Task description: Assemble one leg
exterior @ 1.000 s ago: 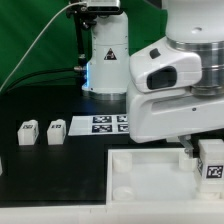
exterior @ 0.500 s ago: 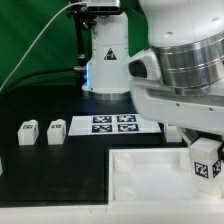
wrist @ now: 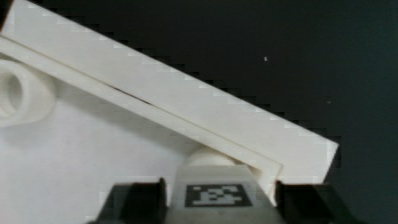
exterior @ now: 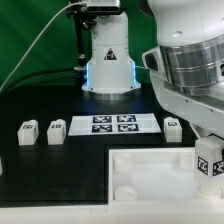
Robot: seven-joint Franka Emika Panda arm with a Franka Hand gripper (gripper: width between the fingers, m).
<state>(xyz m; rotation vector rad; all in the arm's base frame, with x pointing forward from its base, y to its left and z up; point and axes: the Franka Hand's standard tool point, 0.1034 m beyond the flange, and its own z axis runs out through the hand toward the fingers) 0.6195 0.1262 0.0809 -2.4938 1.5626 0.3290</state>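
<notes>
My gripper point(exterior: 208, 150) is shut on a leg point(exterior: 208, 162), a small white block with a black-and-white tag, and holds it over the right corner of the large white tray-like piece point(exterior: 140, 178). In the wrist view the leg's tag point(wrist: 221, 194) sits between my two dark fingers point(wrist: 134, 203), just by the tray's raised rim point(wrist: 196, 100). A round socket point(wrist: 18, 95) shows at that view's edge. Two more legs point(exterior: 28, 132) point(exterior: 56, 131) stand at the exterior view's left. A third point(exterior: 172, 127) stands by the marker board's right end.
The marker board point(exterior: 115, 124) lies flat behind the tray-like piece. The robot base point(exterior: 108, 60) stands at the back with a cable running to the exterior view's left. My arm's bulk fills the exterior view's right.
My arm has swung toward the exterior view's right, uncovering the leg beside the marker board's right end. The held leg has stayed over the tray's right corner.
</notes>
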